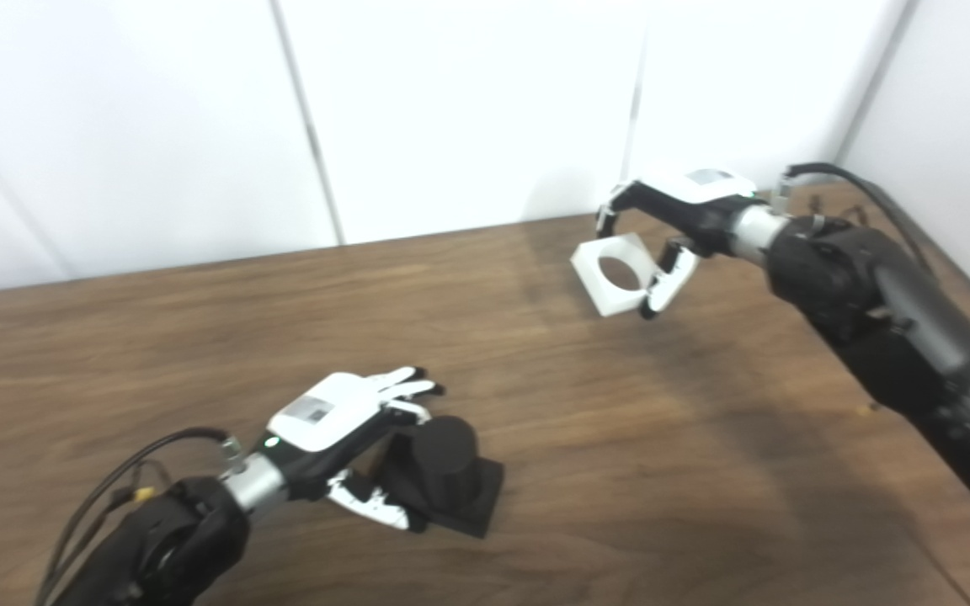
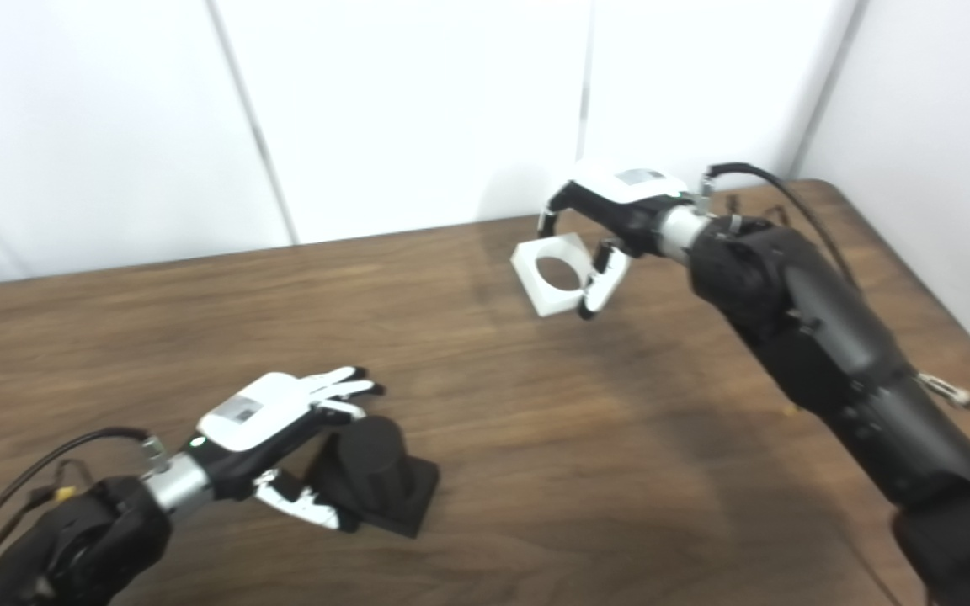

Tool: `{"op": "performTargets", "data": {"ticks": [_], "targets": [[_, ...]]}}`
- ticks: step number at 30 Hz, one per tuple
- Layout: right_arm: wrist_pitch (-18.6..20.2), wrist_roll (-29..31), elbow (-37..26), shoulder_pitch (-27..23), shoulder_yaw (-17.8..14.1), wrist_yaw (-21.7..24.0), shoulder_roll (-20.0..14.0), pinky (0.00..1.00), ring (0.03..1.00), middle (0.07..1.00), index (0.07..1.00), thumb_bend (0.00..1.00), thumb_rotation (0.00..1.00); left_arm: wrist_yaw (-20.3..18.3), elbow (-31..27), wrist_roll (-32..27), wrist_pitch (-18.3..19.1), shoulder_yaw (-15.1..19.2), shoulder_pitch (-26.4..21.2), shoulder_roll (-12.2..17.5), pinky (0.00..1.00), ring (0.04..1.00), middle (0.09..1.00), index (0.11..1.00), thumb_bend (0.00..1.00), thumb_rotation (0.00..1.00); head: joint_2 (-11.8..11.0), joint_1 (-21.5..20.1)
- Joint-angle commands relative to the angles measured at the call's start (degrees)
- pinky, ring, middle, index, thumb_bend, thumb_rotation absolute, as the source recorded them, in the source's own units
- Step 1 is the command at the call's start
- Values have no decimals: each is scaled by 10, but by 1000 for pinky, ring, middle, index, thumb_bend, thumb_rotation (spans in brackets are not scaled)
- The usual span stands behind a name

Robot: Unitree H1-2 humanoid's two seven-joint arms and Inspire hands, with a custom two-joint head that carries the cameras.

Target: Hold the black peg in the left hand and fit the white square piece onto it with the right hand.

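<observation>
Left hand [image 1: 342, 421] sits spread around the black peg [image 1: 447, 475] at the near left of the worktop [image 1: 620, 438], grip not closed. Right hand [image 1: 674, 231] pinches the white square piece [image 1: 611, 273] tilted at far right, well apart from the peg.

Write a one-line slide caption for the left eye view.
Left hand reaches around the black peg on the table while the right hand holds the white square piece far across.
</observation>
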Motion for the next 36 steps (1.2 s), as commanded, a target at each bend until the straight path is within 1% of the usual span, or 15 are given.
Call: {"op": "performTargets", "data": {"ticks": [1,5,11,15,17,21,26,31,36], "targets": [[-22,13,-32,-21,-15,-2,-8,768,873,778,480,524,128,-48,26,52,28,-24,7,4,911,979,920,493,523,72,2,10],[-34,24,-54,-25,-13,13,-8,759,873,780,479,523,129,-47,26,61,33,-27,3,-5,901,980,918,493,523,74,5,23],[-23,41,-98,-29,-18,44,-6,756,881,783,478,524,130,-48,29,64,38,-25,0,-14,895,971,908,492,523,74,10,41],[-13,59,-125,-31,-20,67,-1,743,880,782,478,523,129,-52,28,64,45,-25,-2,-17,913,972,910,493,523,75,13,50],[-12,65,-133,-32,-21,77,0,739,879,782,478,523,129,-47,31,65,41,-25,-2,-19,906,967,907,492,523,75,14,51],[-19,88,-152,-34,-23,90,9,725,862,772,478,522,128,-55,26,67,48,-26,-4,-21,910,974,914,493,522,76,16,54],[-7,101,-173,-37,-21,110,19,720,859,773,478,522,128,-53,27,65,49,-24,-5,-23,910,972,919,492,523,74,17,54],[5,105,-194,-37,-11,130,29,716,864,769,477,522,128,-63,22,67,60,-27,-5,-24,921,980,922,493,523,75,17,54],[9,111,-208,-36,-3,143,45,706,858,762,477,522,129,-60,24,66,57,-27,-6,-23,918,978,921,493,522,75,17,54]]}}
